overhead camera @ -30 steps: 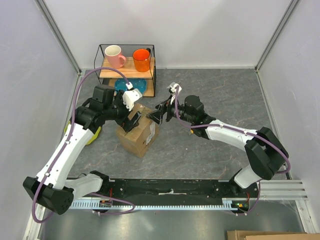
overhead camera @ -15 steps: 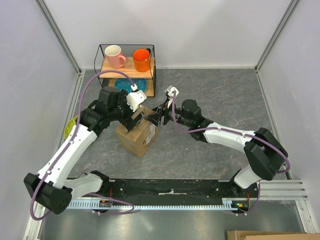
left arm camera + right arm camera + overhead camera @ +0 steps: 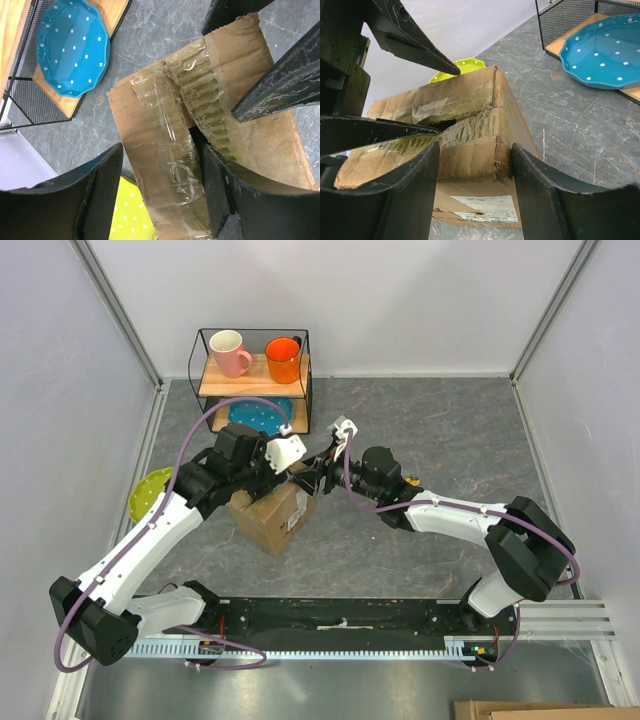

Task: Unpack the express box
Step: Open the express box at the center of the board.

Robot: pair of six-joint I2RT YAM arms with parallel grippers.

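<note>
The express box point(image 3: 268, 522) is a brown cardboard carton left of centre, with a white label point(image 3: 487, 207) on its side. Its taped top flaps point(image 3: 165, 140) are torn and slightly parted along the seam. My left gripper point(image 3: 291, 473) is open over the box top. In the left wrist view point(image 3: 161, 165) it straddles one taped flap, with one finger point(image 3: 225, 200) down in the seam gap. My right gripper point(image 3: 316, 475) is closed on the box's upper right edge. In the right wrist view point(image 3: 475, 150) it straddles a flap corner. Both grippers are close together.
A black wire shelf point(image 3: 305, 380) stands behind the box with a pink mug point(image 3: 230, 352) and an orange mug point(image 3: 283, 358) on top and a blue dotted bowl point(image 3: 255, 412) below. A green dotted plate point(image 3: 150, 495) lies left of the box.
Both grippers have closed in on the box top. The left gripper has stayed over the flaps, and the right gripper has moved left up to the box edge.
</note>
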